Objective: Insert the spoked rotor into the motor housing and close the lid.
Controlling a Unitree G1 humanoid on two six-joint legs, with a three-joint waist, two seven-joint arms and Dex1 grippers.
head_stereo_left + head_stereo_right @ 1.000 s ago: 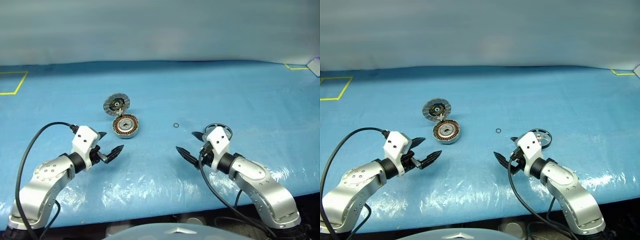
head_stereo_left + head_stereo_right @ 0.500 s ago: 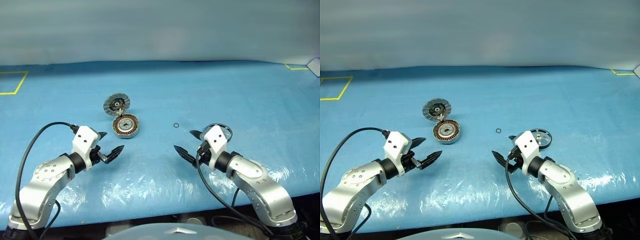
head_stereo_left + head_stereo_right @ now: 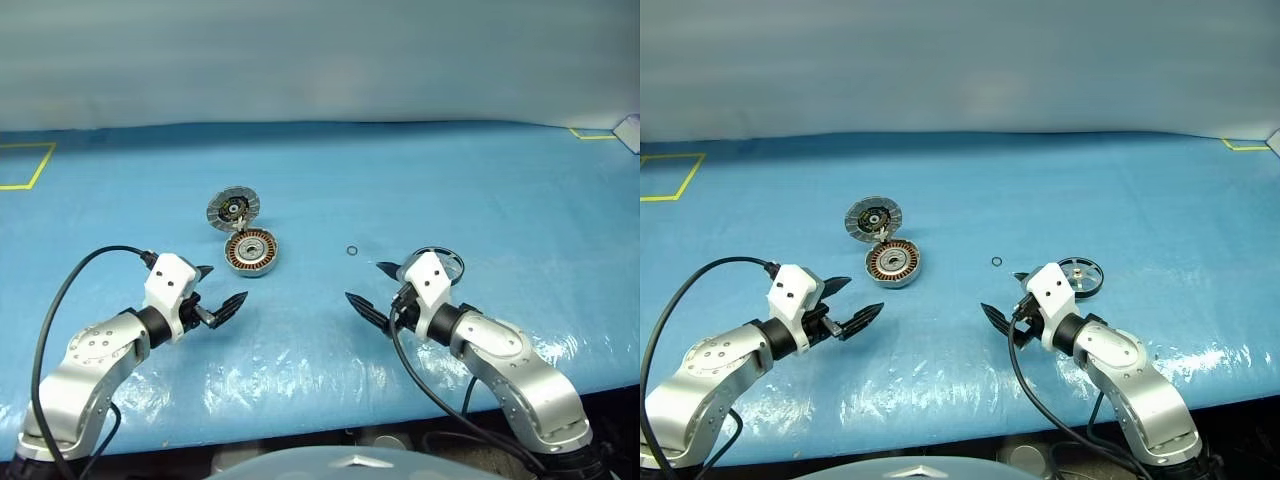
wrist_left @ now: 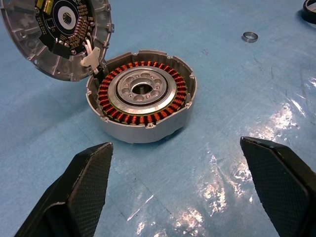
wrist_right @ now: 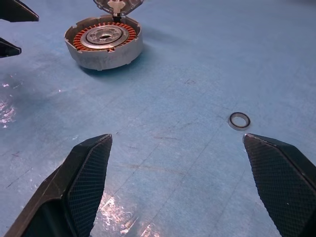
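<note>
The motor housing, a grey cup with copper windings, sits open on the blue table left of centre. Its lid stands tilted up at the far edge, inner face showing. The spoked rotor lies flat to the right, partly hidden behind my right wrist. My left gripper is open and empty, short of the housing on its near left. My right gripper is open and empty too, pointing towards the housing from the near right, with the rotor behind it. The left wrist view looks straight at the housing between the open fingers.
A tiny silver metal ring lies on the table between housing and rotor. Yellow tape marks sit at the far left and far right. The blue sheet is wrinkled and shiny near the front edge.
</note>
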